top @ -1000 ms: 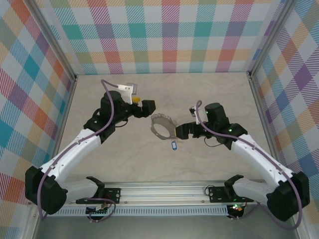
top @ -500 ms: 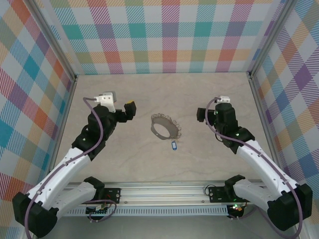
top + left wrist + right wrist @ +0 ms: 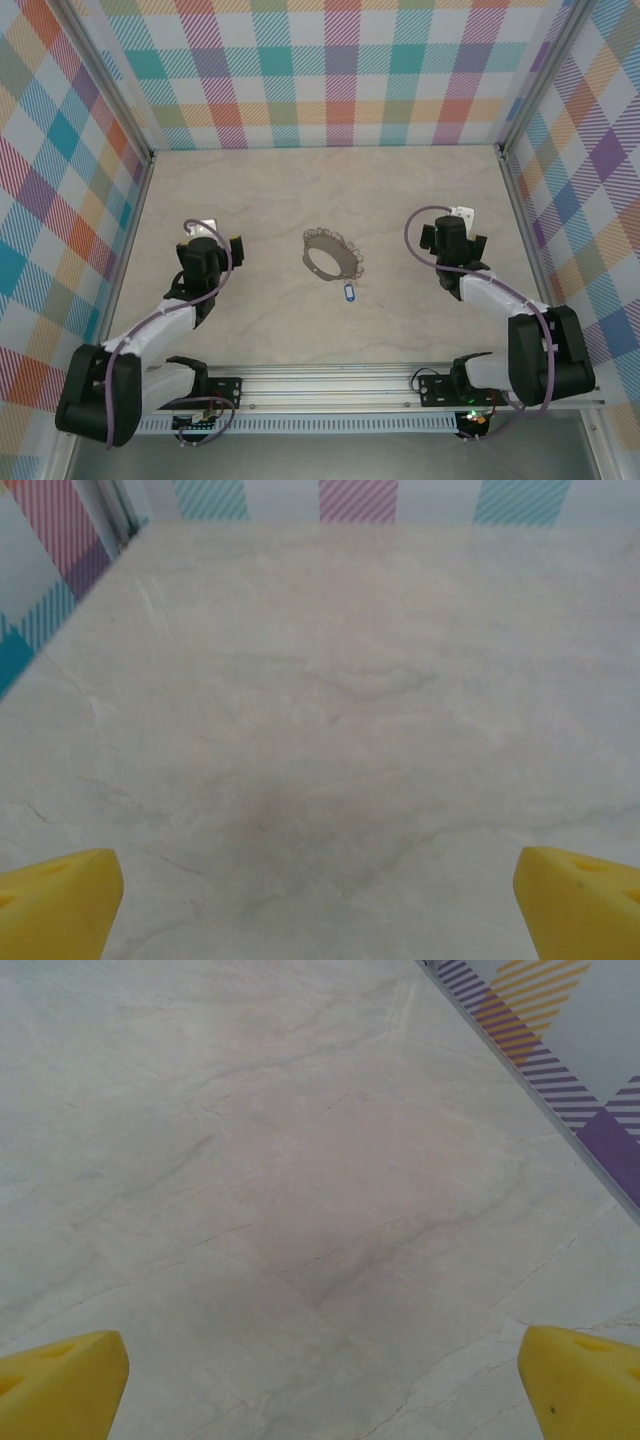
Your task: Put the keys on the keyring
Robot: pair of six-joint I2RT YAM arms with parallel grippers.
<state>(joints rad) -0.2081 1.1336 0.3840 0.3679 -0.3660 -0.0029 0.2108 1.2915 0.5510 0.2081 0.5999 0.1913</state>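
Note:
The keyring [image 3: 330, 257], a thin grey hoop fringed with small wire loops, lies flat at the table's middle. The keys [image 3: 348, 292], a small blue oval tag with a white label, rest just below the hoop's near-right rim; whether they are joined to it I cannot tell. My left gripper [image 3: 218, 240] sits far to the left of the hoop and my right gripper [image 3: 452, 232] far to the right. In the left wrist view the left gripper [image 3: 320, 910] stands open, its yellow fingertips [image 3: 55, 900] wide apart over bare table. The right gripper [image 3: 320, 1385] is likewise open and holds nothing.
Checked walls enclose the pale marble-look table [image 3: 270, 190] on three sides, with metal edge rails at the left [image 3: 130, 240] and right [image 3: 520, 230]. Both arms are folded back towards their bases on the rail [image 3: 330, 385] at the near edge.
Both arms have pulled back from the keyring, the left one leftwards and the right one rightwards, and folded towards their bases. The keyring and keys have not moved.

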